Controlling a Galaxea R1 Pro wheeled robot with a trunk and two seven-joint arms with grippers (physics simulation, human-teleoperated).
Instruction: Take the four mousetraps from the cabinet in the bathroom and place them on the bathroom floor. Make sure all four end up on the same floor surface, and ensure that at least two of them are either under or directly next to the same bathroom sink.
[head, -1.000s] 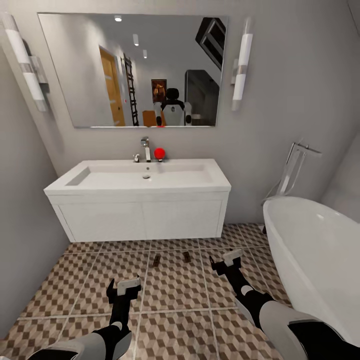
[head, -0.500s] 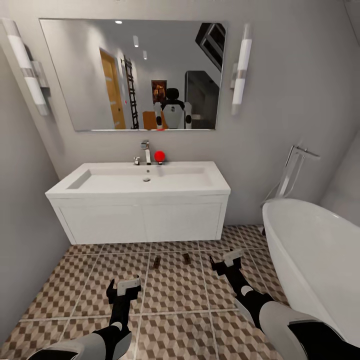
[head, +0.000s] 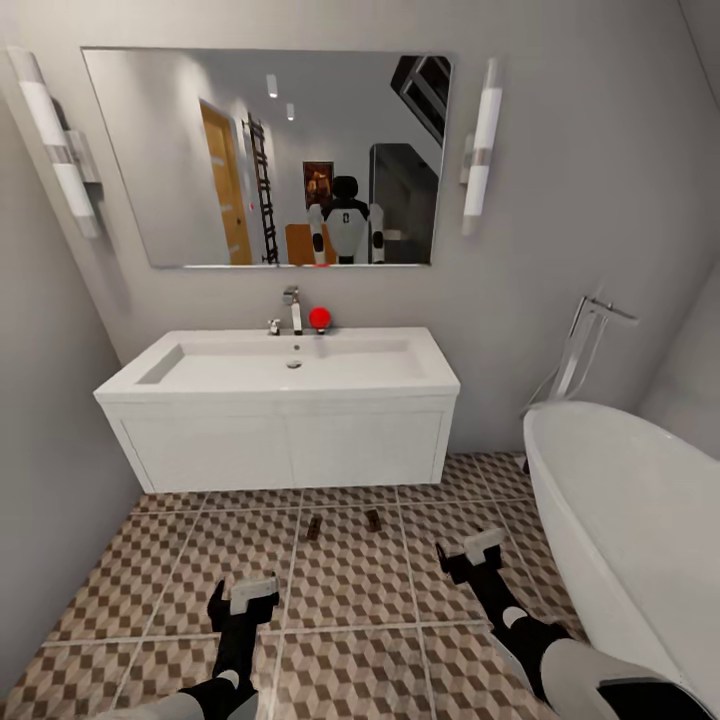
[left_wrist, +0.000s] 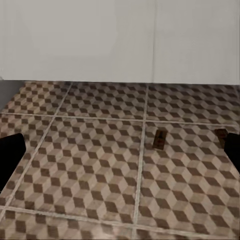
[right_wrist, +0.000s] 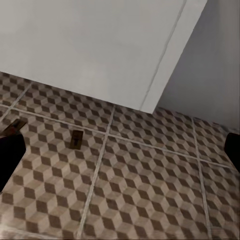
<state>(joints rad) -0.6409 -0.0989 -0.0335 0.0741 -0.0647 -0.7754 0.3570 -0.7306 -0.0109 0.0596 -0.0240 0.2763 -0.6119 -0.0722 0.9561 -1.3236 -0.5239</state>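
Two mousetraps lie on the bathroom floor just in front of the bathroom sink: one mousetrap on the left, the other mousetrap on the right. In the left wrist view they appear as the nearer mousetrap and the mousetrap at the edge. The right wrist view has one mousetrap and another mousetrap. My left gripper hovers open over the tiles, short of the traps. My right gripper is open too, beside the tub.
A white oval bathtub with a chrome floor tap stands close on the right. A grey wall closes in the left. Above the basin are a chrome tap, a red ball and a mirror.
The whole view has shifted slightly, so the camera moved. Both grippers have drawn back toward me, away from the sink. The two mousetraps have stayed in place.
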